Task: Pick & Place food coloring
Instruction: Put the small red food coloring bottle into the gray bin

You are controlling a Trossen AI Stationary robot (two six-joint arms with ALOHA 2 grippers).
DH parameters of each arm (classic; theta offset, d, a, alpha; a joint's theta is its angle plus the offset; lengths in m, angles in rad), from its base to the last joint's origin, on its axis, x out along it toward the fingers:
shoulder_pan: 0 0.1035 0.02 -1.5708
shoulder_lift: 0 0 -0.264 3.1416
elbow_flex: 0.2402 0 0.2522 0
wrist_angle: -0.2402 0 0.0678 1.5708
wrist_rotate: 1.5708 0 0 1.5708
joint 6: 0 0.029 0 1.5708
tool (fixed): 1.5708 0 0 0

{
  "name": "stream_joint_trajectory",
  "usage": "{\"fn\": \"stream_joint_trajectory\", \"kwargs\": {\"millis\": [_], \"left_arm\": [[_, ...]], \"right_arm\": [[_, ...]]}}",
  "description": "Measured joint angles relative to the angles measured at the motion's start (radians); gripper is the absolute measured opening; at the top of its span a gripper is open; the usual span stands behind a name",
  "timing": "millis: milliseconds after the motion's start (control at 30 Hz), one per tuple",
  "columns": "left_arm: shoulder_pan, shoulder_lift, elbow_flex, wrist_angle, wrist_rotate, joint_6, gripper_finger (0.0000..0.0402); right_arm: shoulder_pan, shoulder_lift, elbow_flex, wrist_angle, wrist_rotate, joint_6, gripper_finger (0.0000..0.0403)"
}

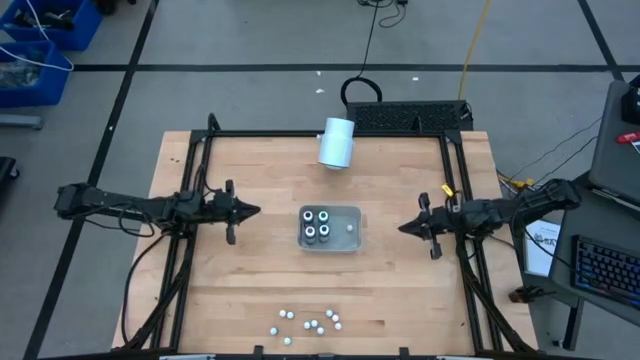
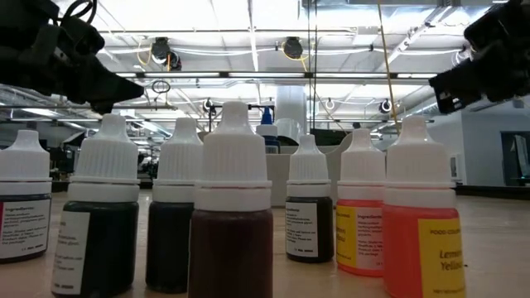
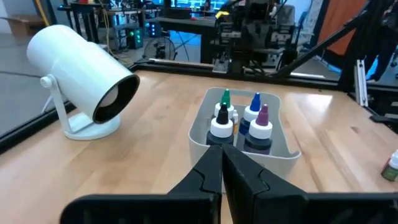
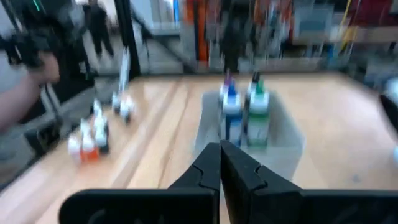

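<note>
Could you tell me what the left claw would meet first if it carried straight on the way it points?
Probably the grey tray holding five food coloring bottles; the left claw points at it across bare table.

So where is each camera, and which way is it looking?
High view: above, straight down at the wooden table; both arms show.
Low view: at tabletop height, facing a row of small white-capped dropper bottles; arms overhead.
Left wrist view: past the shut left tool to the grey rectangular tray.
Right wrist view: past the shut right tool to that tray.
Both wrist views share the tray's four large bottles.
</note>
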Motion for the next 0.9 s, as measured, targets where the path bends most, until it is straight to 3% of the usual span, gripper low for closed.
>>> {"fn": "stream_joint_trajectory", "kwargs": {"millis": [100, 333, 467, 667, 900], "left_arm": [[0.000, 0.000, 0.000, -0.008, -0.001, -0.016, 0.0020], [0.000, 0.000, 0.000, -0.017, 0.000, -0.012, 0.0021], [0.000, 0.000, 0.000, -0.016, -0.001, -0.008, 0.0021], [0.000, 0.000, 0.000, -0.015, -0.001, 0.014, 0.0021], [0.000, 0.000, 0.000, -0.014, -0.001, 0.016, 0.0021]], "right_arm": [[0.030, 0.162, 0.078, 0.027, 0.027, 0.052, 0.0000], [0.130, 0.693, 0.354, 0.007, 0.050, 0.132, 0.0000], [0.192, 1.002, 0.622, -0.145, 0.067, 0.138, 0.0000], [0.272, 1.383, 1.093, -0.504, 0.246, 0.109, 0.0000], [0.284, 1.646, 1.514, -0.781, 0.042, 0.081, 0.0000]]}}
